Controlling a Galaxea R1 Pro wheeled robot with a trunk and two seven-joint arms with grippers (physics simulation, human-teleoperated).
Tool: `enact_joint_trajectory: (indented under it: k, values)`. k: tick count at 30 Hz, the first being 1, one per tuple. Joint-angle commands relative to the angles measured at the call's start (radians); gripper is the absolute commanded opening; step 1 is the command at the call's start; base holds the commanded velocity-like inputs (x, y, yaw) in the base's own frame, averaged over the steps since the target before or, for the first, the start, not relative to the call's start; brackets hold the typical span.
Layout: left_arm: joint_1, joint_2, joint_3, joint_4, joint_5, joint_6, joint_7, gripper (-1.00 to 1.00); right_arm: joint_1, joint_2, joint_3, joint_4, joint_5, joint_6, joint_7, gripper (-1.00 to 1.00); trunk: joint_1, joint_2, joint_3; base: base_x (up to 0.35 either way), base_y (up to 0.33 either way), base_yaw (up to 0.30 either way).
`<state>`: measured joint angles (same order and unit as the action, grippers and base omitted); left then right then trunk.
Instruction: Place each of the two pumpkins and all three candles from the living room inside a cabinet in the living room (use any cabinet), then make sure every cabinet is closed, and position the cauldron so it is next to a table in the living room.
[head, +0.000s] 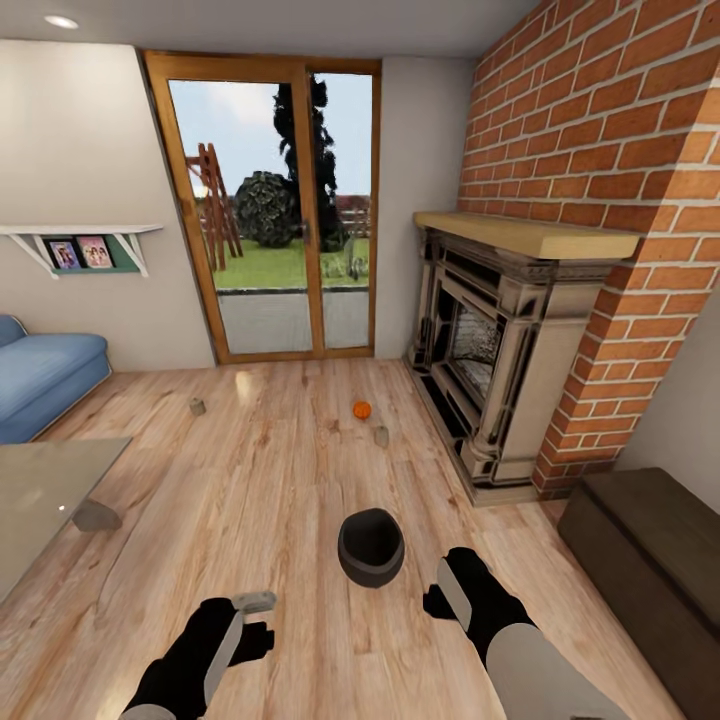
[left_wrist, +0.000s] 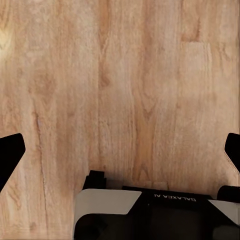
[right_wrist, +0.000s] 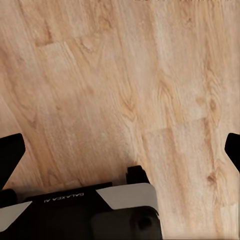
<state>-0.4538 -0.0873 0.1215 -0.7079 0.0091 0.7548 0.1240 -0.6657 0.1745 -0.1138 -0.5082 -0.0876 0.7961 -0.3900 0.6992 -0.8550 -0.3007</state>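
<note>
stood facing cauldron (head: 371, 546) close ahead; pumpkin (head: 362, 409) and candles (head: 381, 435), (head: 197, 406) farther off on floor, cabinet (head: 655, 560) rightward. both end effectors (left_wrist: 120, 150), (right_wrist: 120, 155) spread, empty. risked nudging cauldron when rolling forward.

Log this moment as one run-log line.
pumpkin on floor | two candles on floor | cauldron ahead | both pincers open, empty
</note>
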Motion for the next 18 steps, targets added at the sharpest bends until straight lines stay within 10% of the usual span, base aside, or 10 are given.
enact_joint_trajectory:
  k: [1, 18]
  values:
    - [0.0, 0.0, -0.001, -0.001, 0.0, 0.0, -0.011, 1.0, 0.0, 0.0, 0.0, 0.0, 0.0, 0.003, 0.0, 1.0, 0.0, 0.0, 0.0, 0.152, 0.0, 0.0]
    - [0.0, -0.002, 0.001, -0.004, -0.001, 0.003, -0.053, 1.0, 0.001, 0.0, 0.01, 0.0, 0.001, -0.005, 0.008, 1.0, 0.0, 0.0, 0.0, 0.299, 0.0, 0.0]
